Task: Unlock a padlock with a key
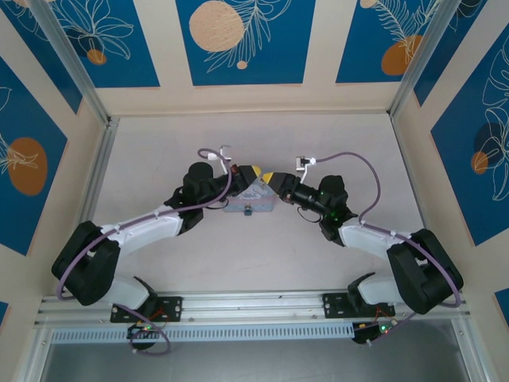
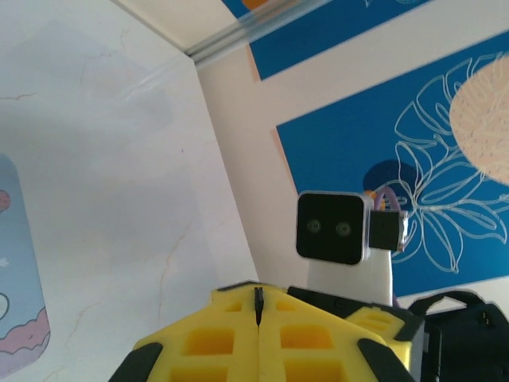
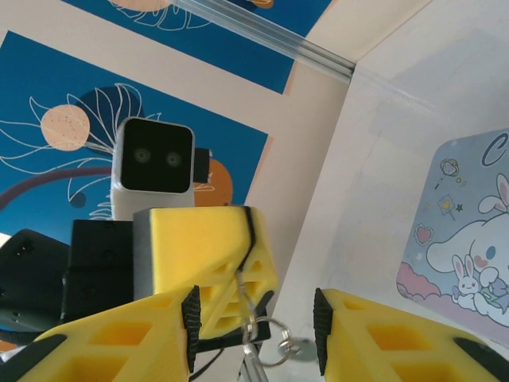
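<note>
In the right wrist view a thin silvery key (image 3: 256, 368) and a second small key (image 3: 299, 348) hang from a key ring (image 3: 274, 341). A fine metal loop runs from the ring up into the seam of my left gripper (image 3: 248, 239), which is shut on it. My right gripper (image 3: 256, 330) is open, its black pads either side of the hanging ring without touching it. From above, both grippers meet over the tin: left (image 1: 255, 172), right (image 1: 274, 178). A small dark padlock (image 1: 247, 211) sits at the tin's front edge. The left wrist view shows the left fingertips (image 2: 238, 310) pressed together.
The pale blue cartoon-printed tin (image 1: 238, 203) lies on the white table beneath the grippers; its lid (image 3: 469, 231) shows at the right of the right wrist view and its edge (image 2: 16, 302) at the left of the left wrist view. Blue-patterned walls enclose the table.
</note>
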Robot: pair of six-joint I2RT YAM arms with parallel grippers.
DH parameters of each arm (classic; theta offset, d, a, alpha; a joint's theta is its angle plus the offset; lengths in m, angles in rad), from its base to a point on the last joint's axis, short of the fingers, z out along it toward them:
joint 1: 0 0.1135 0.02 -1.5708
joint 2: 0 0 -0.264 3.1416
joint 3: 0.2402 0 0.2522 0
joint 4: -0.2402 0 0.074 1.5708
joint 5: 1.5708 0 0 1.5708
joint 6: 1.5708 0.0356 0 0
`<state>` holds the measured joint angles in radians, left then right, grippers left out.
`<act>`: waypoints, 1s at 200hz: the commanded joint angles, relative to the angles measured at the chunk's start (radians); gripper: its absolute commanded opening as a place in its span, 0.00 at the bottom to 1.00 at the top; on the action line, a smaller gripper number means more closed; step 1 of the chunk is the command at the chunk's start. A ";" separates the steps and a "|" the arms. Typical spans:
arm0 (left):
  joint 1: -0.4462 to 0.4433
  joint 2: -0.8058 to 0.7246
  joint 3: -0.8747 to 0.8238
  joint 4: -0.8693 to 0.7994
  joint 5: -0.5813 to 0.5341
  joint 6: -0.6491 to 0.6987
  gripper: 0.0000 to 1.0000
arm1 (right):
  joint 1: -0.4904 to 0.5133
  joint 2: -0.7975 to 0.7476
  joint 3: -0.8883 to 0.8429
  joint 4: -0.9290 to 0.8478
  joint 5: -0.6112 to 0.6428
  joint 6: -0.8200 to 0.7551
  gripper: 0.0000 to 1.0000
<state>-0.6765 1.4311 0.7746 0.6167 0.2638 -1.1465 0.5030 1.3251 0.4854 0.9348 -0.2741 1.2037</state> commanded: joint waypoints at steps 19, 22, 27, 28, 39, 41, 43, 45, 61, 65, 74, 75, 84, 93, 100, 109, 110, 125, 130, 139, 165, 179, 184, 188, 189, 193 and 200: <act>-0.010 -0.012 -0.053 0.087 -0.142 -0.084 0.00 | 0.052 0.042 0.002 0.123 0.122 0.067 0.44; -0.011 -0.015 -0.056 0.087 -0.149 -0.090 0.00 | 0.055 0.045 0.004 0.121 0.127 0.068 0.43; -0.013 -0.017 -0.059 0.090 -0.160 -0.094 0.00 | 0.060 0.049 0.009 0.121 0.135 0.069 0.44; -0.013 -0.018 -0.059 0.090 -0.162 -0.095 0.00 | 0.061 0.049 0.010 0.121 0.136 0.069 0.44; -0.018 -0.025 -0.068 0.097 -0.185 -0.108 0.00 | 0.071 0.063 0.017 0.123 0.153 0.071 0.44; -0.019 -0.027 -0.070 0.098 -0.187 -0.111 0.00 | 0.073 0.064 0.018 0.123 0.156 0.071 0.44; -0.019 -0.027 -0.069 0.099 -0.190 -0.112 0.00 | 0.074 0.068 0.021 0.124 0.159 0.071 0.43; -0.019 -0.028 -0.071 0.100 -0.193 -0.113 0.00 | 0.075 0.068 0.022 0.124 0.162 0.072 0.44; -0.023 -0.036 -0.076 0.103 -0.209 -0.121 0.00 | 0.082 0.087 0.032 0.125 0.178 0.075 0.44; -0.024 -0.038 -0.076 0.102 -0.211 -0.122 0.00 | 0.085 0.093 0.034 0.126 0.179 0.075 0.43; -0.026 -0.042 -0.078 0.100 -0.212 -0.125 0.00 | 0.086 0.103 0.041 0.132 0.183 0.075 0.44; -0.026 -0.043 -0.078 0.101 -0.212 -0.126 0.00 | 0.087 0.105 0.043 0.132 0.184 0.075 0.44; -0.026 -0.047 -0.081 0.100 -0.213 -0.126 0.00 | 0.088 0.116 0.048 0.138 0.186 0.077 0.43; -0.029 -0.051 -0.083 0.098 -0.216 -0.126 0.00 | 0.089 0.124 0.055 0.143 0.186 0.074 0.43; -0.030 -0.054 -0.086 0.096 -0.218 -0.126 0.00 | 0.088 0.130 0.063 0.141 0.188 0.072 0.43; -0.030 -0.058 -0.089 0.097 -0.218 -0.127 0.00 | 0.087 0.139 0.073 0.139 0.185 0.067 0.43; -0.031 -0.058 -0.089 0.097 -0.218 -0.127 0.00 | 0.087 0.141 0.075 0.139 0.185 0.065 0.43; -0.032 -0.063 -0.097 0.101 -0.221 -0.131 0.00 | 0.088 0.160 0.098 0.126 0.174 0.059 0.43; -0.032 -0.065 -0.097 0.103 -0.222 -0.132 0.00 | 0.088 0.167 0.104 0.126 0.168 0.059 0.43; -0.035 -0.066 -0.099 0.101 -0.228 -0.133 0.00 | 0.089 0.182 0.113 0.132 0.156 0.059 0.43; -0.035 -0.071 -0.099 0.098 -0.236 -0.133 0.00 | 0.093 0.223 0.121 0.179 0.131 0.078 0.42; -0.034 -0.073 -0.100 0.097 -0.245 -0.133 0.00 | 0.096 0.235 0.118 0.202 0.125 0.087 0.40; -0.034 -0.072 -0.101 0.097 -0.250 -0.133 0.00 | 0.098 0.238 0.115 0.210 0.125 0.089 0.40; -0.035 -0.074 -0.102 0.097 -0.254 -0.134 0.00 | 0.100 0.238 0.113 0.213 0.125 0.090 0.40; -0.034 -0.074 -0.102 0.097 -0.255 -0.134 0.00 | 0.100 0.239 0.112 0.215 0.125 0.091 0.40; -0.035 -0.074 -0.103 0.097 -0.259 -0.136 0.00 | 0.101 0.240 0.110 0.220 0.125 0.093 0.39; -0.035 -0.076 -0.106 0.097 -0.266 -0.139 0.00 | 0.104 0.238 0.104 0.228 0.125 0.094 0.39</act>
<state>-0.6994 1.3827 0.6792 0.6731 0.0380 -1.2774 0.5903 1.5536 0.5873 1.0946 -0.1356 1.2907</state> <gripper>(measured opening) 0.040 0.397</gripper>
